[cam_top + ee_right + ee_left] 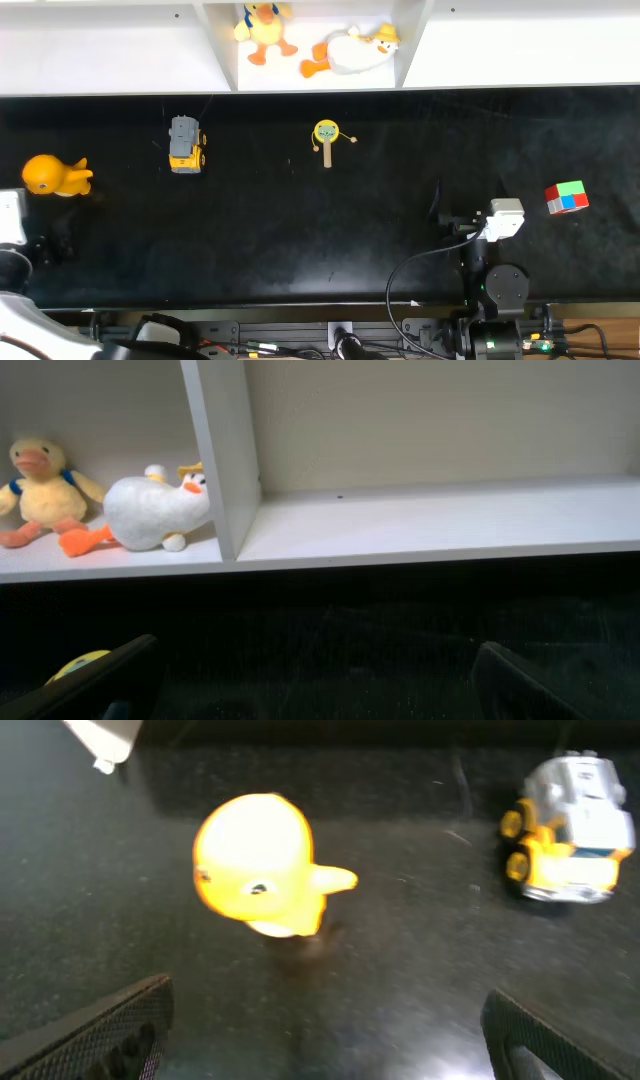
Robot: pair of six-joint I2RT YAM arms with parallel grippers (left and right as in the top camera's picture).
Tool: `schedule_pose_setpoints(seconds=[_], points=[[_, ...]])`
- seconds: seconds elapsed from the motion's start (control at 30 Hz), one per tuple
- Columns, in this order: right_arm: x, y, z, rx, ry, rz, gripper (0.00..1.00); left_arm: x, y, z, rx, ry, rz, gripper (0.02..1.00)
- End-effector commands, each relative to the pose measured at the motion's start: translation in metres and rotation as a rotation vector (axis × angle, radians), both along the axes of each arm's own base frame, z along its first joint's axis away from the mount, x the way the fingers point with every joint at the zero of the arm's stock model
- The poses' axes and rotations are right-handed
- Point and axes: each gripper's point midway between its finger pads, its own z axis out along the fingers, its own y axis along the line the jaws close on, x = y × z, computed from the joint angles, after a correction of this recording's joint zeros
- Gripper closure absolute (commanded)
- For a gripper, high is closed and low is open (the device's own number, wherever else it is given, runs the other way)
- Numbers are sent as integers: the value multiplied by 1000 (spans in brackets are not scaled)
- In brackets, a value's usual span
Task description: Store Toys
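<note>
Left gripper (325, 1030) apart, orange duck (262, 865) ahead, truck (570, 828) beside it; right gripper (310, 680) apart, facing shelf (420, 520) with two plushies (150, 510).

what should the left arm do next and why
Probably ease the left gripper forward around the orange duck: it stands just ahead of the open fingers, not yet between them, and is the toy nearest that arm on the table.

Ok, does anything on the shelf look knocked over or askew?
Yes: the white goose plush lies on its side in the shelf compartment, beside the yellow duck plush, which sits upright. Nothing looks damaged or spilled.
</note>
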Motion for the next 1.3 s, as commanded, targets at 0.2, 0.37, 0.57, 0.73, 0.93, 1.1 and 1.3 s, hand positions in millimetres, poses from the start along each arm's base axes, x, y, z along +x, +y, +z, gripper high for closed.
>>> schedule_pose_setpoints(seconds=[0.2,0.37,0.57,0.73,0.93,1.1,1.3], points=[[0,-2,-4,3,1,-13,5,20,39,-12,-63,-23,16,20],[0,-2,-4,3,2,-13,5,36,47,-14,-69,-19,-24,20],[0,-2,-4,3,2,-13,7,54,48,-21,-66,0,-64,20],[0,-2,-4,3,2,-13,5,67,55,-34,-58,26,-52,20],[0,-2,-4,3,2,-13,5,80,62,-43,-63,37,-14,20],[0,-2,-4,3,1,-13,5,85,60,-46,-64,37,-30,20],[0,-2,-4,3,1,-13,5,85,59,-46,-65,38,-33,452]])
